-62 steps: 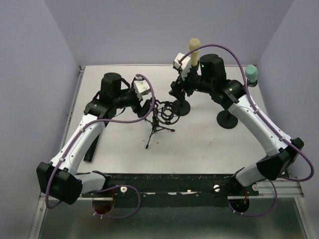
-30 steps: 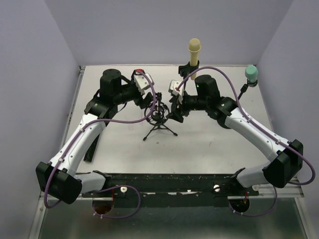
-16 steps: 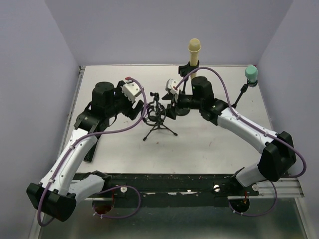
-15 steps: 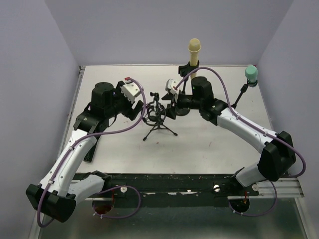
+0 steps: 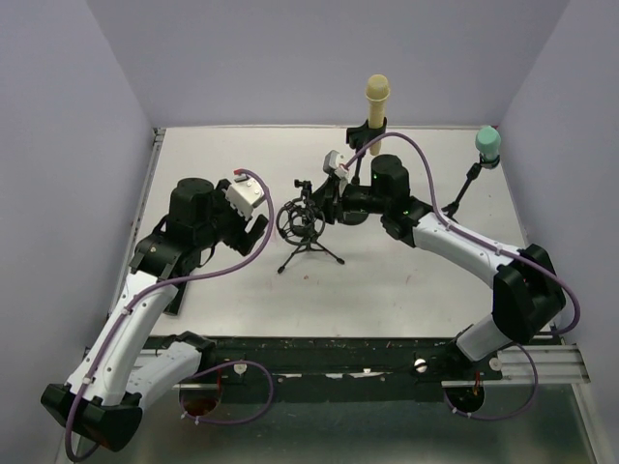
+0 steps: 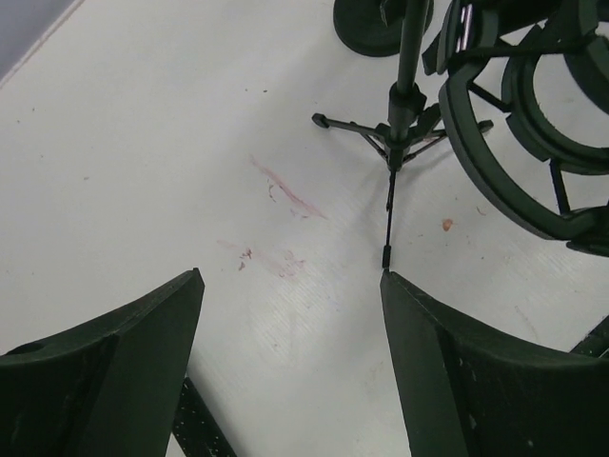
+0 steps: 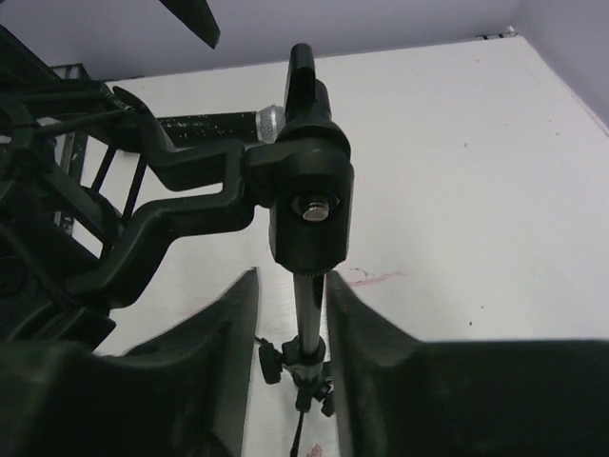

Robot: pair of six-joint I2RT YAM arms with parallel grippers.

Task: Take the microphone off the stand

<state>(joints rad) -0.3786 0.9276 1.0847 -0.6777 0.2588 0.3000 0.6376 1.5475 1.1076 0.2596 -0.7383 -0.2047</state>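
A black tripod stand (image 5: 308, 247) with a ring-shaped shock mount (image 5: 293, 222) stands mid-table. In the right wrist view my right gripper (image 7: 291, 276) straddles the stand's thin pole (image 7: 306, 305) just under its clamp block (image 7: 309, 205). The right finger touches the pole and a gap shows on the left. A silvery end (image 7: 269, 122) shows behind the mount; I cannot tell if it is the microphone. My left gripper (image 6: 290, 381) hangs open over bare table, left of the tripod (image 6: 404, 86), holding nothing. From above, the left gripper (image 5: 253, 232) and right gripper (image 5: 315, 206) flank the mount.
A yellow microphone (image 5: 376, 97) stands on its own stand at the back. A teal microphone (image 5: 487, 143) is on a stand at the back right. A black bar (image 5: 178, 292) lies by the table's left edge. Purple walls enclose the table.
My right gripper moved left onto the tripod's pole and its jaws narrowed around it. My left arm drew back toward the near left, away from the shock mount.
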